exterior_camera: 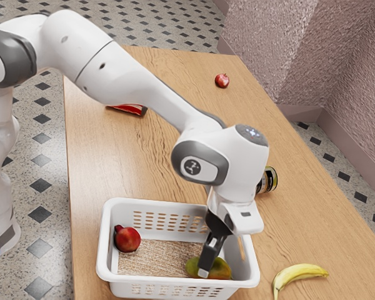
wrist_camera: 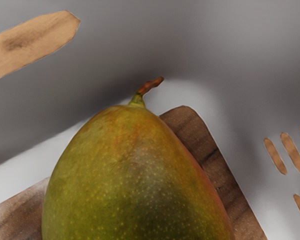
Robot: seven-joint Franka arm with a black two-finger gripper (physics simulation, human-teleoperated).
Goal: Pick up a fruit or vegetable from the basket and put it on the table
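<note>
Patterned tiles (exterior_camera: 40, 206) are surrounding a wooden table (exterior_camera: 112, 162), where a white slotted basket (exterior_camera: 104, 240) is holding a mango (exterior_camera: 222, 269) and a red fruit (exterior_camera: 129, 240) at opposite ends, its raised walls containing anything that might be rolling. Toward the exterior view's right, a banana (exterior_camera: 300, 271) is lying beside the basket. Angling down inside the rim, my gripper (exterior_camera: 205, 270) is hanging at the mango, low enough, I am judging, for taking its broad body rather than its thin stem (wrist_camera: 149, 86). How far apart my jaws are standing, or whether they are gripping it, I cannot tell. The mango is lying on its side, stem pointing toward a wall; its smooth curve could be slipping unless my hold is sitting squarely. Placing it is requiring a lift above the rim.
</note>
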